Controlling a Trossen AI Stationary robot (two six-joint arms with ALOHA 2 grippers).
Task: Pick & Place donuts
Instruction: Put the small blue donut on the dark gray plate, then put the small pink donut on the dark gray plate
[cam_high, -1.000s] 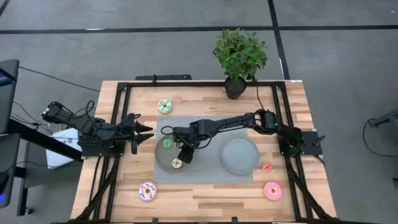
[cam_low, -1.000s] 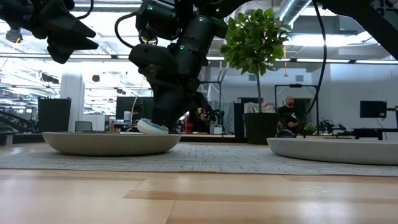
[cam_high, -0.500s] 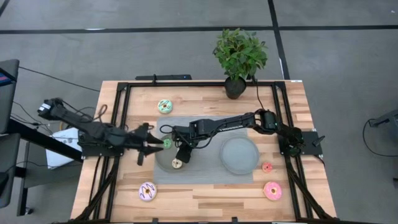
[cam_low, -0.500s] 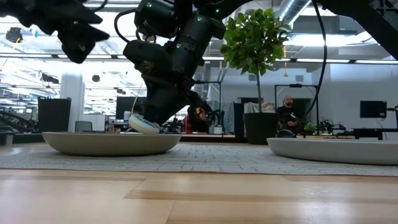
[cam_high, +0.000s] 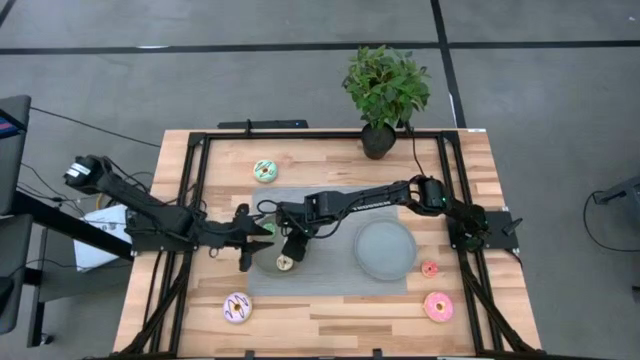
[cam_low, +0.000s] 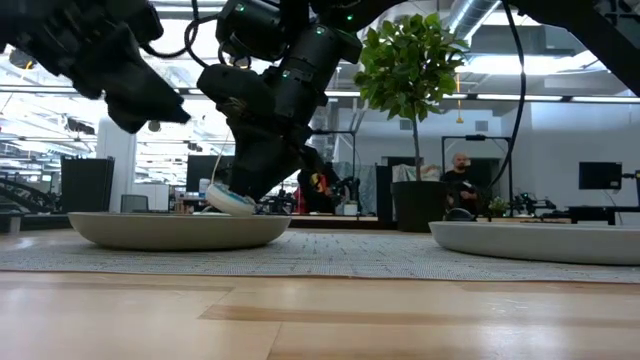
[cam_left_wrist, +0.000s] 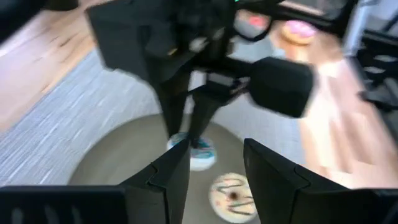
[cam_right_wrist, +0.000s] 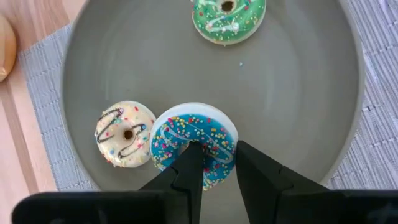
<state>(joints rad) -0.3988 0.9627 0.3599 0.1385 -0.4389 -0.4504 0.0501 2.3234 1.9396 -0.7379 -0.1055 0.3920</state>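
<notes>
The right gripper (cam_right_wrist: 212, 163) pinches the rim of a blue-iced donut (cam_right_wrist: 194, 144), tilted just above the floor of the left grey plate (cam_high: 262, 262) on the mat at mid-desk, beside a cream-iced donut (cam_right_wrist: 125, 134) and a green-iced donut (cam_right_wrist: 227, 17). This looks like the picking-up step, and the next move calls for lifting the donut clear. The left gripper (cam_high: 252, 238) hovers half-open and empty at that plate's left rim, so the arms need room.
</notes>
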